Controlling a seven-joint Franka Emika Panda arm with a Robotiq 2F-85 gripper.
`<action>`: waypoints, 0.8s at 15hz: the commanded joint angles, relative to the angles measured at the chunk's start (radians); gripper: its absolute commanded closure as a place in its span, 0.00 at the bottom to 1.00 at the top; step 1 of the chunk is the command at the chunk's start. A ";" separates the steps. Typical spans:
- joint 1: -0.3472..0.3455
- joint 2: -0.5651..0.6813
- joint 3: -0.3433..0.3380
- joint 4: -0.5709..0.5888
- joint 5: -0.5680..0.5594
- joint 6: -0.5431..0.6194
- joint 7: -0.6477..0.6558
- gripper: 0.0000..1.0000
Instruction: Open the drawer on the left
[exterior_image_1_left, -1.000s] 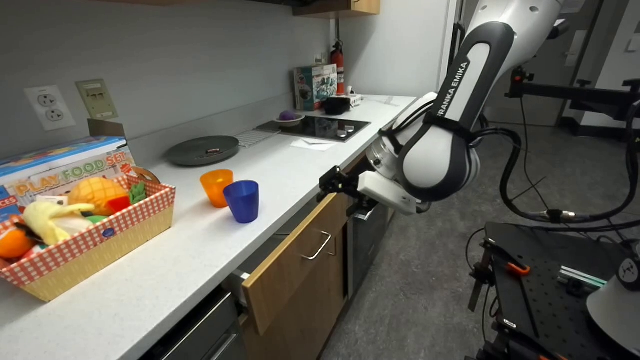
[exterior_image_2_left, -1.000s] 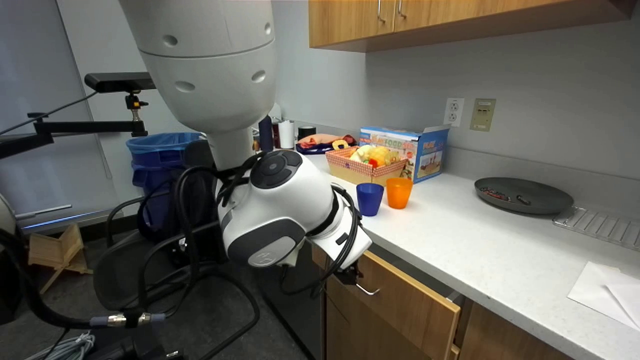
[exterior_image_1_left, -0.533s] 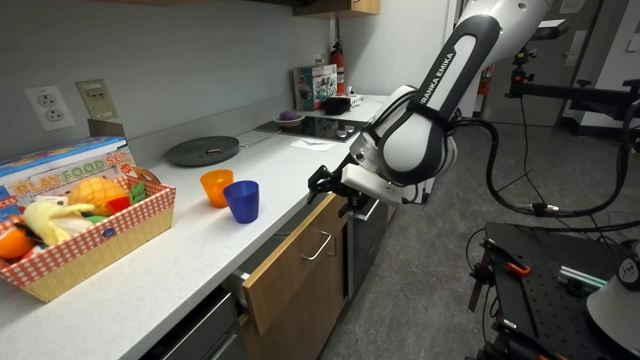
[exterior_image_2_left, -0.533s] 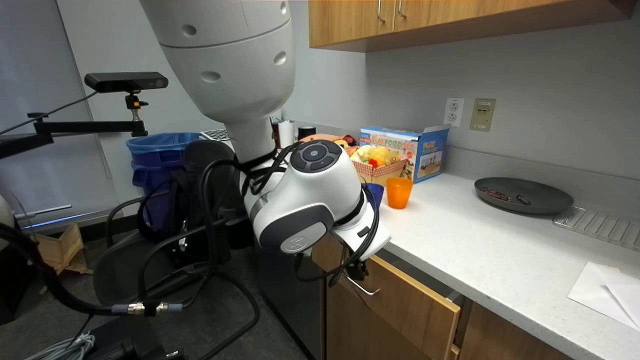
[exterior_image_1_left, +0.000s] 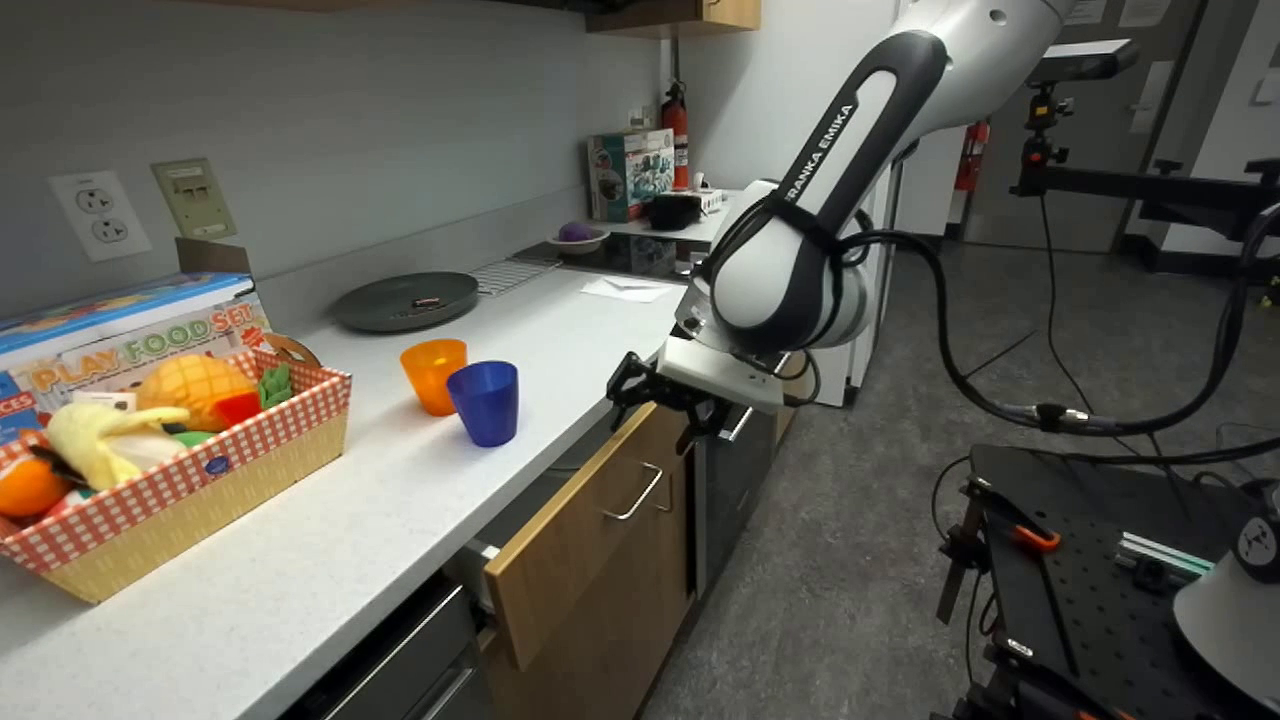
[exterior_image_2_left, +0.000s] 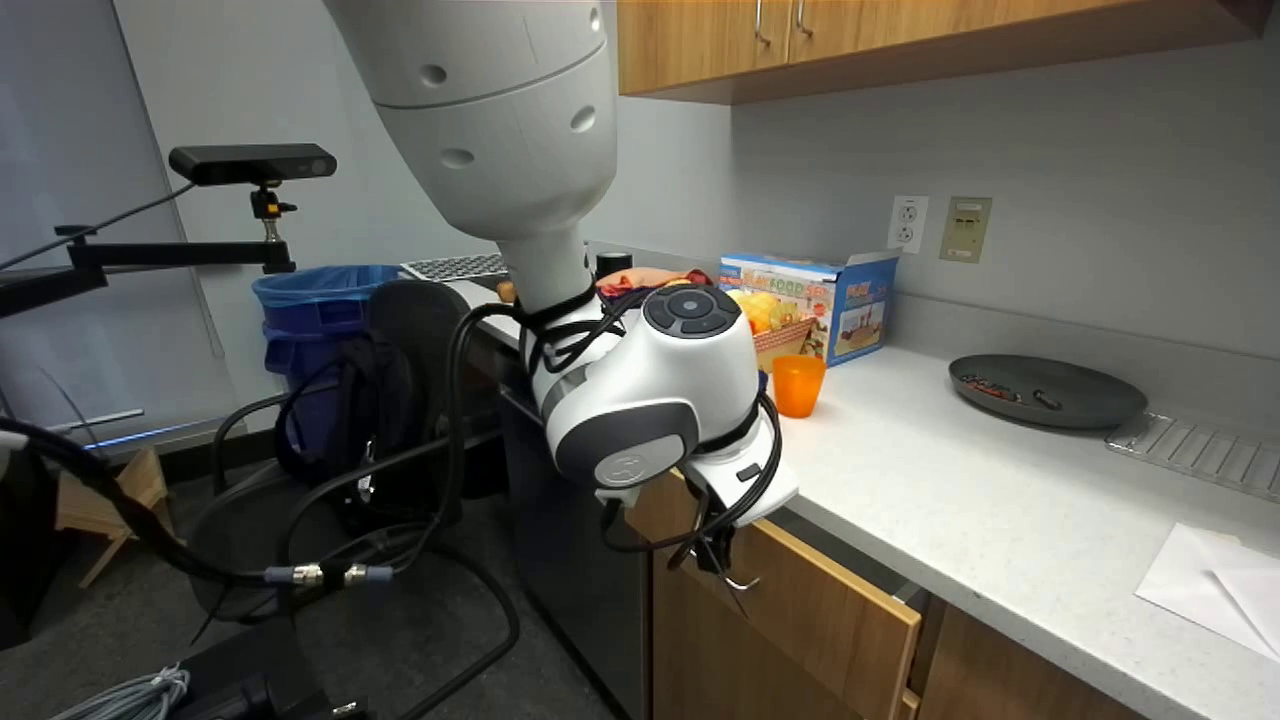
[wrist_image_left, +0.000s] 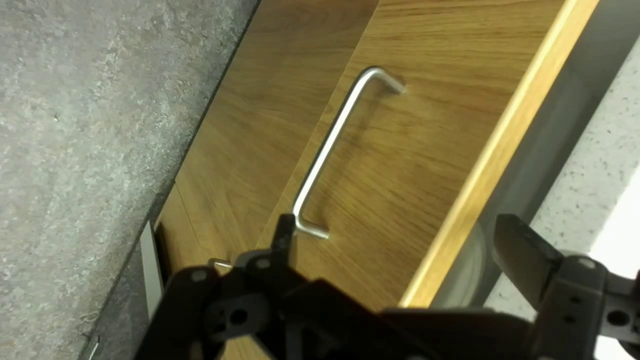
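Note:
The drawer (exterior_image_1_left: 590, 530) has a light-brown wood front and stands partly open in both exterior views (exterior_image_2_left: 820, 610); its pale inner side shows. Its silver bar handle (wrist_image_left: 332, 145) crosses the middle of the wrist view. My gripper (wrist_image_left: 397, 227) is open with nothing between its fingers. In the wrist view one finger overlaps the lower end of the handle and the other lies over the gap between drawer front and counter; contact is not clear. In an exterior view the gripper (exterior_image_1_left: 655, 425) is above the drawer's far end; in another it is mostly hidden behind the wrist and cables.
A blue cup (exterior_image_1_left: 485, 403) and an orange cup (exterior_image_1_left: 433, 375) stand near the counter edge (exterior_image_1_left: 560, 420). A toy food basket (exterior_image_1_left: 200, 480) and a pan (exterior_image_1_left: 405, 302) are also on the counter. Dark-fronted appliances (exterior_image_1_left: 740, 480) flank the wood cabinet. A blurred round thing (wrist_image_left: 467, 267) lies inside the drawer.
The arm and gripper have moved toward the counter and along it, from beyond the drawer's far end to over that end, slightly lower. The drawer has not moved. The gripper stays open.

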 joint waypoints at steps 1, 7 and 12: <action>0.081 0.035 -0.083 0.104 0.096 -0.090 -0.074 0.00; 0.209 0.049 -0.200 0.183 0.245 -0.177 -0.160 0.00; 0.304 0.058 -0.301 0.199 0.337 -0.254 -0.211 0.00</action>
